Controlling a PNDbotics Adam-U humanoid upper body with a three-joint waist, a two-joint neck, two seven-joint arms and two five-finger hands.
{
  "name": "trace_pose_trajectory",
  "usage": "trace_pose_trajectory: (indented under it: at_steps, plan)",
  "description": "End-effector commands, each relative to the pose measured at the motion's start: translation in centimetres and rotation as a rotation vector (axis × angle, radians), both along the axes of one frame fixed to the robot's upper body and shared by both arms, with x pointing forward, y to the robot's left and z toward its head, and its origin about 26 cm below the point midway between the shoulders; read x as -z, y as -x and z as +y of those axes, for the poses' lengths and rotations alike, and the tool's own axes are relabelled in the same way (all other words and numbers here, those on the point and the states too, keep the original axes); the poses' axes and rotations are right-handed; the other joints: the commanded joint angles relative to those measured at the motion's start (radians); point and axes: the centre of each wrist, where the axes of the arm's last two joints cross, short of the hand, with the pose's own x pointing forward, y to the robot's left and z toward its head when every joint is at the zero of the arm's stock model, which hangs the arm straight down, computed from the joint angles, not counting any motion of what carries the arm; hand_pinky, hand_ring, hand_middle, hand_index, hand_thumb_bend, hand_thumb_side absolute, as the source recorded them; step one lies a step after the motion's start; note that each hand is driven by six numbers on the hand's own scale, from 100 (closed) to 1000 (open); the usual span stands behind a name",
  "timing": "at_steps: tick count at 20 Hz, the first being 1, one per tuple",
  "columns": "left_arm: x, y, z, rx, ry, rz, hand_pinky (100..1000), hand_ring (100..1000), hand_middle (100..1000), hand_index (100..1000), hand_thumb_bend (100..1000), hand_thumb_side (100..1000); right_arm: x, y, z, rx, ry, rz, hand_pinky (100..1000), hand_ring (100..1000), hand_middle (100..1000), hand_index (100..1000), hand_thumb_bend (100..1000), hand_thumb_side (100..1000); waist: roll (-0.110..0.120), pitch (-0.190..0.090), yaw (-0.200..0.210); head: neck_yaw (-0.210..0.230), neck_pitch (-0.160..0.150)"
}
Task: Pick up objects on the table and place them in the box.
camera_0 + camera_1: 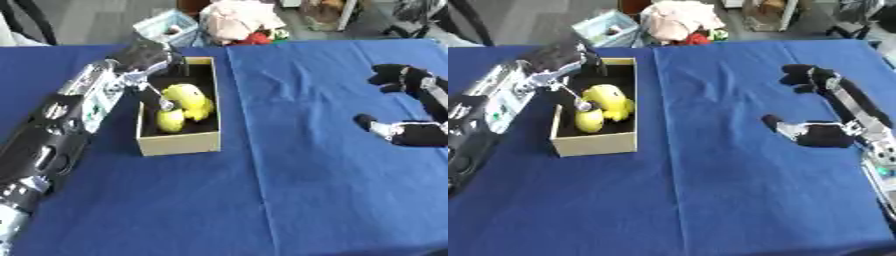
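Left hand sits over the far-left rim of the open tan cardboard box, at about 10 o'clock from table centre. One thin finger reaches down to the yellow plush toy inside; whether it pinches the toy or has let go, I cannot tell. The toy lies on the box floor, so that placement looks done or nearly done.

Right hand hovers above the blue tablecloth at 3 o'clock, fingers relaxed, holding nothing.

No other loose objects show on the cloth, so little looks left beyond withdrawing the left hand.

Off the table at 12 o'clock: a pale blue bin and a pinkish heap of cloth or toys. Only the left hand blocks part of the box.
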Motion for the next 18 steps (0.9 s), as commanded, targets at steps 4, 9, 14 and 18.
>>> trace_pose_trajectory:
  at_steps: [4,9,14,18]
  plan:
    - [-6.3,2.8,2.5,0.012,0.216,-0.167,597,491,515,686,781,204,-1.0,0.1,-0.9,0.026,0.009,-0.031,800,822,720,887,473,260,-0.003,-0.022,0.022,-0.018,-0.005]
    - [-8.9,7.1,5.6,-0.007,0.525,-0.243,583,469,489,663,722,147,-1.0,0.2,-1.3,0.044,0.005,-0.038,798,819,718,887,469,259,-0.007,-0.027,0.053,-0.034,-0.003]
    - [-7.4,10.7,8.0,-0.047,0.833,-0.224,571,449,466,643,672,100,-1.0,0.3,-1.4,0.056,-0.012,-0.052,793,814,715,886,466,260,-0.011,-0.029,0.078,-0.042,-0.004]
    - [-5.2,12.4,9.0,-0.086,0.973,-0.192,573,449,464,639,667,100,-1.1,0.4,-1.3,0.055,-0.028,-0.065,788,809,714,886,465,259,-0.015,-0.029,0.092,-0.040,0.007]
